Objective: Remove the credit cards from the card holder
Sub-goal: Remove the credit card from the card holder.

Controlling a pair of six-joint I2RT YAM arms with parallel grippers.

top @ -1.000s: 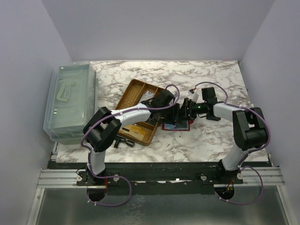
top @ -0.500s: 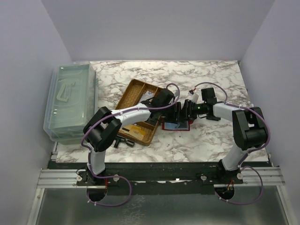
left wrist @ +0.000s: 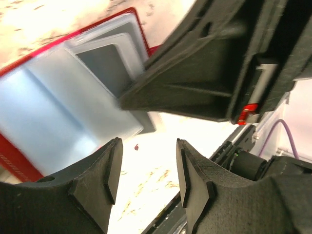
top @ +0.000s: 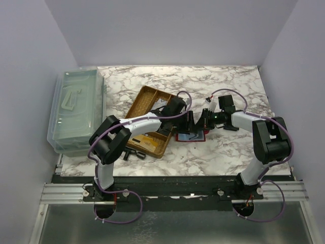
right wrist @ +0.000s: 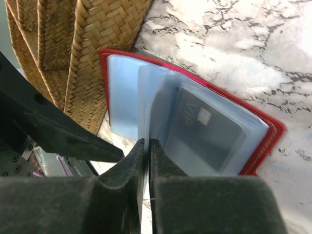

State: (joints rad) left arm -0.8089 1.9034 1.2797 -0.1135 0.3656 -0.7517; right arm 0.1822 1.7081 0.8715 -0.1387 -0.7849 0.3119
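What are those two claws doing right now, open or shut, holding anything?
Left gripper: open, holding nothing.
Right gripper: closed, seemingly pinching a clear sleeve of the card holder.

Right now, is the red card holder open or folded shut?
Open: the card holder lies flat, its clear sleeves fanned out, and a chip card shows inside one.

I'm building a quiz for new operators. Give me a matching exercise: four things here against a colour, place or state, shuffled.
Things:
1. card holder
2. woven tray
3. clear bin
4. left gripper

Descriptions:
A. jaws apart
B. at the left edge of the table
C. red cover, pages spread
D. tan

Pairs: 1-C, 2-D, 3-B, 4-A
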